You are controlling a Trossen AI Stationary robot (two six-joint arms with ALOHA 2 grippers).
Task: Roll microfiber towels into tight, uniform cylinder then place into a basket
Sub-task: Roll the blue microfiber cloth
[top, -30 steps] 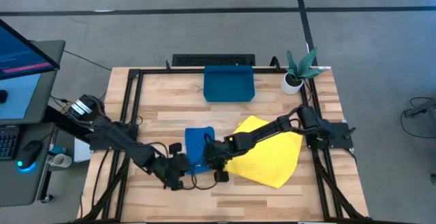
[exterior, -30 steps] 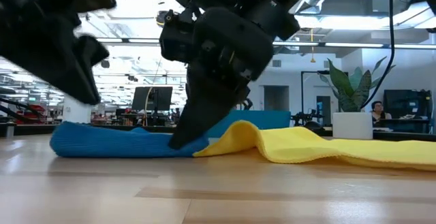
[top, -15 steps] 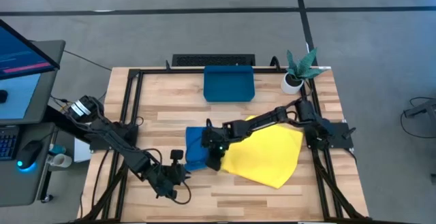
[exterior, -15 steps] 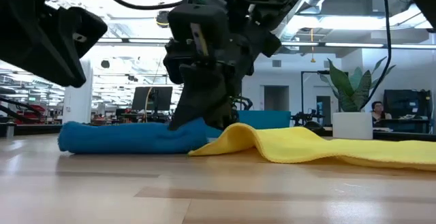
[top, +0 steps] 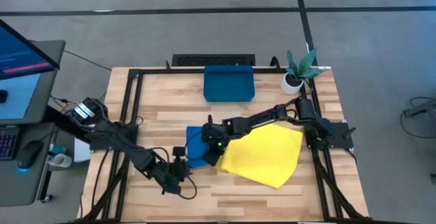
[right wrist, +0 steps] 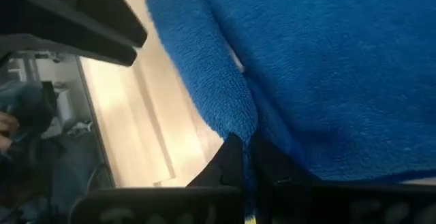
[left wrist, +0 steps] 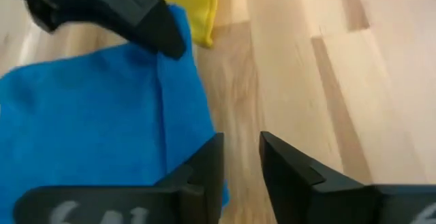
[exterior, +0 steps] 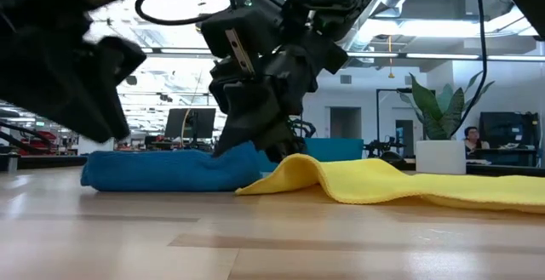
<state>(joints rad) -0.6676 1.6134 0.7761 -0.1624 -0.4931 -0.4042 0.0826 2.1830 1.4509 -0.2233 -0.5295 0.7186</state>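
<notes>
The royal blue towel [top: 195,144] lies folded on the table's middle, its right side next to the yellow towel [top: 264,156], which lies spread flat to the right. My right gripper [top: 214,146] is shut on the blue towel's right edge, which also shows in the low view [exterior: 170,171]. My left gripper [top: 179,167] hovers just near-left of the blue towel, its fingers [left wrist: 211,157] a narrow gap apart with bare wood between them. The teal basket [top: 229,84] stands at the far middle. My right gripper pinches a thin bit at the blue towel's right edge [right wrist: 235,118] between its two fingertips. It comes slanting down from the table's right side. The towel rests on the table, and its held end is humped up a little [exterior: 243,151] beside the yellow towel.
A small white pot with a green plant [top: 294,78] stands at the far right corner. Black frame rails [top: 133,108] run along the table's left and right sides. Bare wood lies near the front edge [top: 225,197].
My right gripper has gone toward the table's far edge along the blue towel's right side, and the towel has drawn in shorter and humped up there. My left gripper has backed off the towel toward the near-left, then come a little way back.
</notes>
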